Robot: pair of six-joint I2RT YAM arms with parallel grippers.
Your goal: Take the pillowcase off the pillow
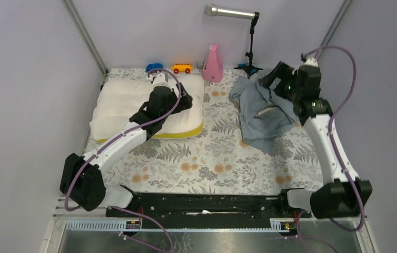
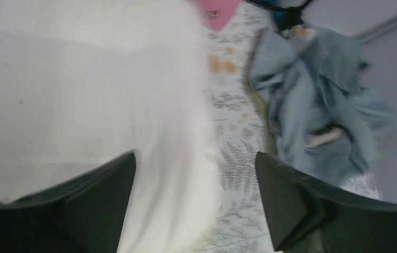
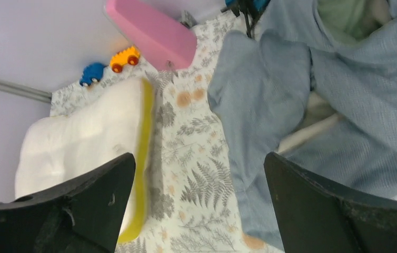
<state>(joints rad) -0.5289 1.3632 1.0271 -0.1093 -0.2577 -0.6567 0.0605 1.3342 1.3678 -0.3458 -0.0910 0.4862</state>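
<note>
Tools | left tool [image 2: 194,161] wide open, empty, over pillow [image 1: 128,100] | right tool [image 3: 199,158] wide open, empty, above pillowcase [image 1: 262,116]

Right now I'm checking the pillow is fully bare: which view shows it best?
Top external: the whole pillow lies in view, only the left arm crossing it. Right wrist shows most of it, slanted; left wrist just a blurred white close-up.

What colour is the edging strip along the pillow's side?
Yellow, against the cream-white pillow; the right wrist view shows the strip best.
</note>
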